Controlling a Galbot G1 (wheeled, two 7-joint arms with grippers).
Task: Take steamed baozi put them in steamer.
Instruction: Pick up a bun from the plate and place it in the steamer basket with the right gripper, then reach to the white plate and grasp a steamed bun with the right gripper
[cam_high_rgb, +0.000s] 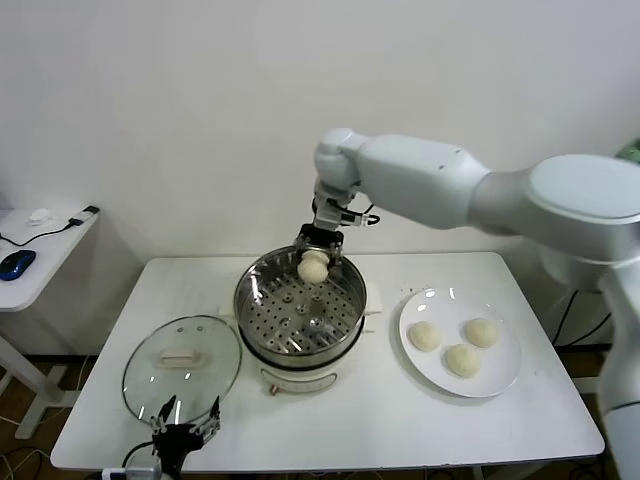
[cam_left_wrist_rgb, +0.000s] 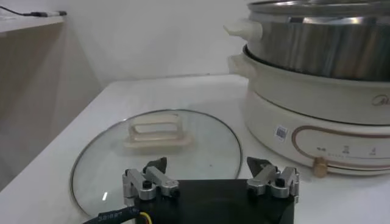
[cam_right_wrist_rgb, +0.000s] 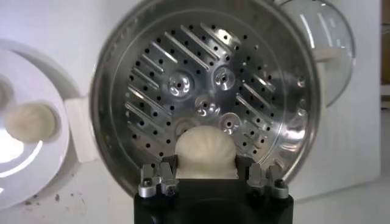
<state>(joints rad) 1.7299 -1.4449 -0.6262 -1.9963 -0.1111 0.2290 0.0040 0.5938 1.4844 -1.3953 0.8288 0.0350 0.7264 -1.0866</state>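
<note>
The right tool (cam_high_rgb: 315, 258) is clamped on one baozi (cam_high_rgb: 314, 267), its fingers pressing the bun from either side, and hangs above the far part of the steamer (cam_high_rgb: 262, 325). In the right wrist view the bun (cam_right_wrist_rgb: 205, 152) sits between the fingers (cam_right_wrist_rgb: 157, 180) with the perforated steel floor visible behind it and no bun resting there. The basket therefore appears to hold nothing yet, and the carried bun is judged to be the first of four on its way in.

Three baozi (cam_high_rgb: 463, 359) are left on the white plate (cam_high_rgb: 502, 383), which stands on the desk (cam_high_rgb: 400, 425) well to the right of the steamer. Lowering and releasing the held bun, then three more transfers, are what the task seems to need.

The right arm reaches in from the right edge of the head view, forearm roughly level, the wrist bent so that the tool points straight down over the basket.

The left tool (cam_high_rgb: 183, 432) is idle at the near edge of the desk, its fingers (cam_left_wrist_rgb: 146, 181) wide apart and holding nothing, just beside the glass lid (cam_high_rgb: 181, 366) lying flat to the left of the steamer.
</note>
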